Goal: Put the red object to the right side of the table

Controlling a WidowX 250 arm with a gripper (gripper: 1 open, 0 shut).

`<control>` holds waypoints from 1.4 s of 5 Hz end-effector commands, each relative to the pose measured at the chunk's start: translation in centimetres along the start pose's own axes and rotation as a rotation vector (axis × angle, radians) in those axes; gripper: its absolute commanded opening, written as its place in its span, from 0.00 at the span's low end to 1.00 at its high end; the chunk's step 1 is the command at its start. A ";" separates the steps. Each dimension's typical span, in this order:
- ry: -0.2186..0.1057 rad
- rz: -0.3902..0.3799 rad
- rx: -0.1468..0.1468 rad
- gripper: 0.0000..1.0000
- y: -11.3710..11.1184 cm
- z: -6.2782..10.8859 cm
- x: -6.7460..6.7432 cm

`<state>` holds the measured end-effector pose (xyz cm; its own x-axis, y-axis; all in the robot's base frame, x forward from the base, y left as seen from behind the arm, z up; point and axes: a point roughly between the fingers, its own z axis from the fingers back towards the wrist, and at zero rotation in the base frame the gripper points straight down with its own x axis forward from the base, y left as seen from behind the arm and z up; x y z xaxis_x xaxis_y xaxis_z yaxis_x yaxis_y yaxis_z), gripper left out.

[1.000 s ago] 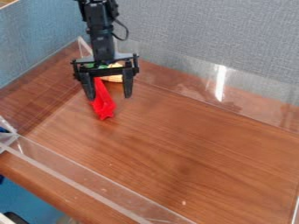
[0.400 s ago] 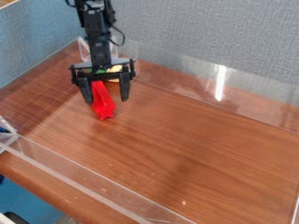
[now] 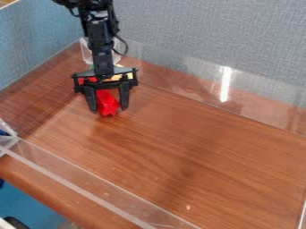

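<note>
Table [image 3: 203,170]: reddish-brown wood grain, fills most of the view, bare across the centre and the 3 to 6 o'clock area. Low clear acrylic walls [image 3: 221,82] run along its edges, with glare on the panel at about 2 o'clock. Grey-blue textured backdrop [image 3: 227,31] behind the table, from 11 to 3 o'clock.

Black robot arm [image 3: 98,36] comes in from 12 o'clock and points straight down at the table's 10 o'clock zone. Gripper [image 3: 107,97] sits low over the wood, its black crossbar level, and the jaws drop on either side of the red object [image 3: 110,104].

The red object is at roughly 10 o'clock in the view, near the back wall, resting on or just above the table; contact with the wood is hard to tell. Its lower part is between the jaws and its lower end pokes out below them. The jaws look drawn in close against its sides, apparently grasping it.
</note>
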<state>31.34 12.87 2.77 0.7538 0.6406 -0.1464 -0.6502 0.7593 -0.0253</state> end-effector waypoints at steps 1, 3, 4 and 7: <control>-0.049 -0.003 -0.017 0.00 0.2 1.5 0.7; -0.049 -0.034 -0.022 0.00 0.1 1.9 0.4; -0.049 -0.049 -0.025 0.00 0.0 2.0 0.3; -0.049 -0.094 -0.035 0.00 -0.1 2.6 -0.2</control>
<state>31.17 12.40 2.83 0.8102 0.5621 -0.1661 -0.5770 0.8147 -0.0580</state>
